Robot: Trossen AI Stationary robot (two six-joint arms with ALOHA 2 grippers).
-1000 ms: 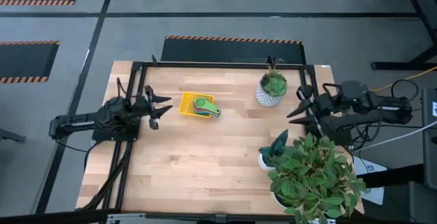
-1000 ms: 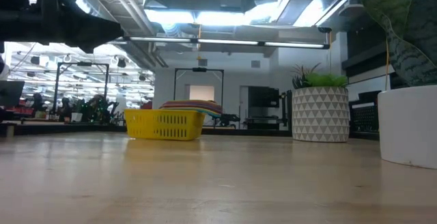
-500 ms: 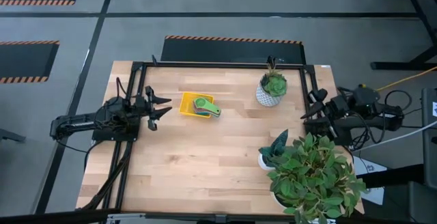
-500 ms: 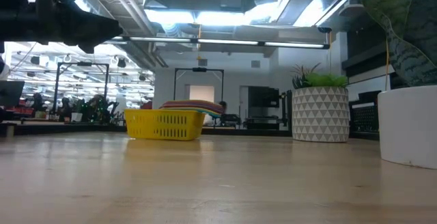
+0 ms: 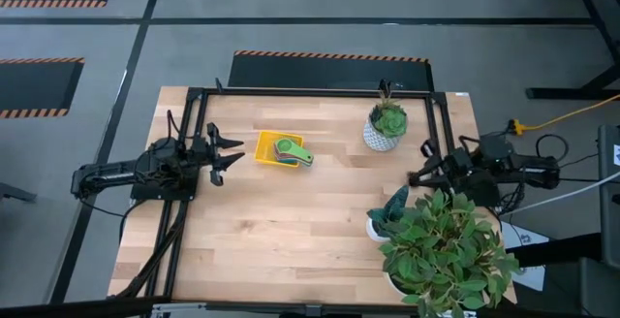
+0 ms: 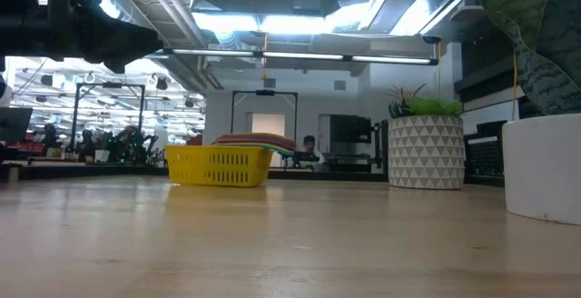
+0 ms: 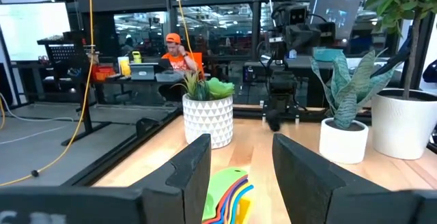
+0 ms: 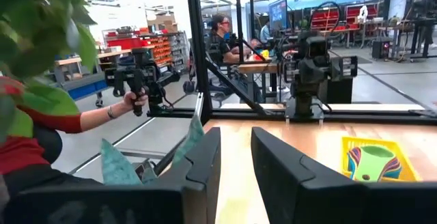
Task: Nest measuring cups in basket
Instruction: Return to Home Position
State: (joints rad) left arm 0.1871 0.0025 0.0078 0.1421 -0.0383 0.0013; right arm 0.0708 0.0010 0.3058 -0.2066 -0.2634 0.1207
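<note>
Two claws stand released: the left claw (image 5: 233,153) near the yellow basket (image 5: 263,148), the right claw (image 5: 418,164) at the opposite side of the table (image 5: 291,223), beside a white patterned plant pot (image 5: 385,130). The nested measuring cups (image 5: 289,149), green uppermost, lie in the basket with handles overhanging its rim.

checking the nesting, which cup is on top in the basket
The green cup, topmost in the yellow basket; the others show only as coloured edges beneath it.
</note>
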